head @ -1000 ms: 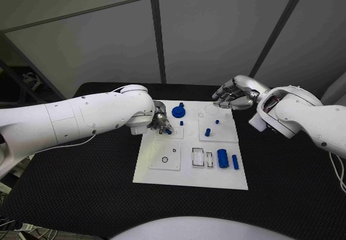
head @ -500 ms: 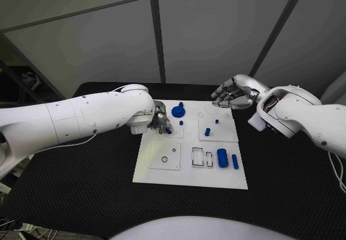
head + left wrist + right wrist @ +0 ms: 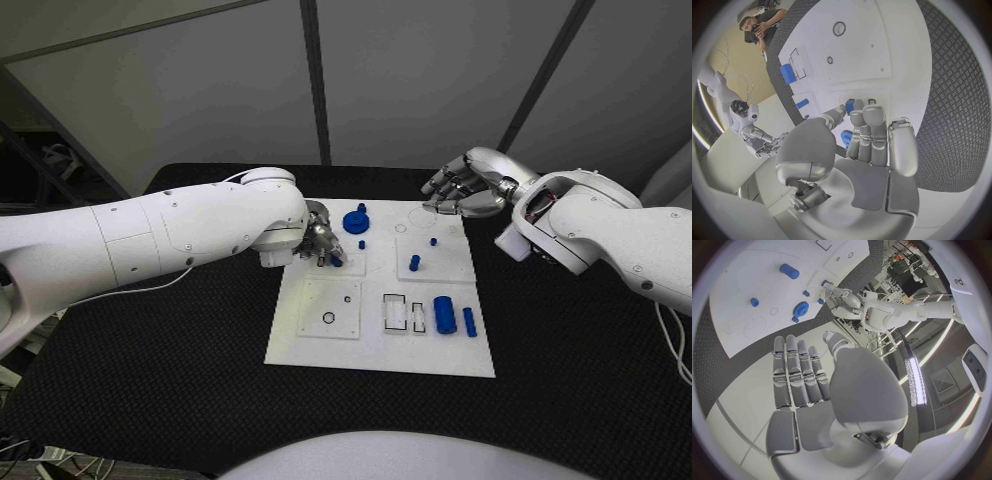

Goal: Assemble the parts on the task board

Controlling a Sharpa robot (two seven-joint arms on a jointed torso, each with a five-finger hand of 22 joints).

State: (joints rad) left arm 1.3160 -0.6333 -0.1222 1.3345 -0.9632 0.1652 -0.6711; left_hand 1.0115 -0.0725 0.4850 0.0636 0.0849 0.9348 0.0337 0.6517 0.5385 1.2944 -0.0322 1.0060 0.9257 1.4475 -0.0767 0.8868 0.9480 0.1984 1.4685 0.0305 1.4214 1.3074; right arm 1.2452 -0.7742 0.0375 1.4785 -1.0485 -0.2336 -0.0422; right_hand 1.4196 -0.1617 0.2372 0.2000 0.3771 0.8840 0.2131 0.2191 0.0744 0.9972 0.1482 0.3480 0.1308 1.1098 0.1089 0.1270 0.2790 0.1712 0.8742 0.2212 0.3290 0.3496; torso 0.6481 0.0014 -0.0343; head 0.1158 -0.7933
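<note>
Centrally on the black table [image 3: 173, 380] lies the task board [image 3: 378, 352], a white rectangular plate with its long side running away from the robot, divided into raised square panels with small round holes and rectangular slots. Blue parts sit on it: a round gear-like piece [image 3: 356, 224] with a stub on top near the far edge, a tiny peg [image 3: 362, 244] just beside it, another small peg [image 3: 434, 242] to the right, an upright short peg [image 3: 415, 264] on the right middle panel, and on the near right a thick cylinder [image 3: 446, 316] lying beside a thin rod [image 3: 470, 322].

The left hand [image 3: 320, 247] is down over the board's left middle panel, its fingers bent toward the surface; in the left wrist view the fingertips [image 3: 850, 106] close round a small blue piece [image 3: 849, 105] at the board, pinching it, with another blue bit [image 3: 846, 136] showing beneath the fingers. The right hand [image 3: 464, 190] hovers above the board's far right corner, holding nothing; the right wrist view shows its fingers [image 3: 798, 370] stretched out straight, side by side, with the thumb apart.

The table top is a black, ribbed mat. Behind it stand pale grey wall panels [image 3: 433, 70] split by dark vertical strips.
</note>
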